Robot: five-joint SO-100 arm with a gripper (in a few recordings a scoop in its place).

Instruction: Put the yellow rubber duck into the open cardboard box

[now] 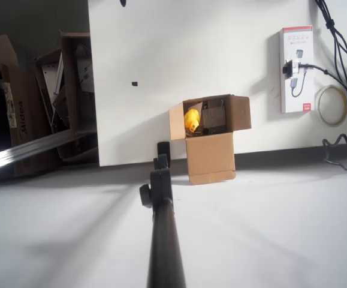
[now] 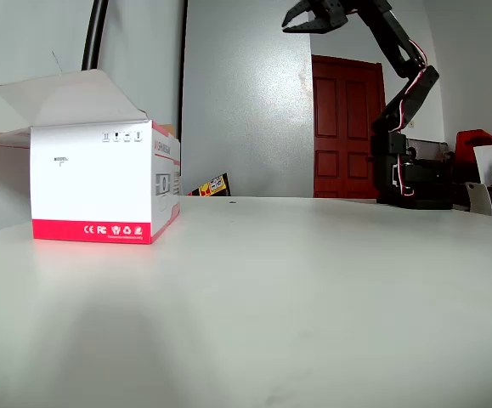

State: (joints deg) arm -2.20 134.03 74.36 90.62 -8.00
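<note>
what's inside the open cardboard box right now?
Overhead view: the yellow rubber duck sits inside the open cardboard box, against its left wall. The rest of the interior is shadowed; the box floor under the duck is hidden.

one duck point(image 1: 191, 119), one small open box point(image 1: 211, 157), one white-and-red package point(image 1: 296, 69), one tape roll point(image 1: 331, 104), and two big cluttered boxes point(image 1: 71, 96) off the table.

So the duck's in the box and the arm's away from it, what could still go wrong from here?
The yellow rubber duck lies against the left wall of the open cardboard box, near a flap, so a knock might tip it out. In the overhead view the gripper is out of sight; swinging toward that left flap could catch the cardboard and shift the light box. In the fixed view the gripper is raised high with jaws apart, so withdrawing upward looks safest.
</note>
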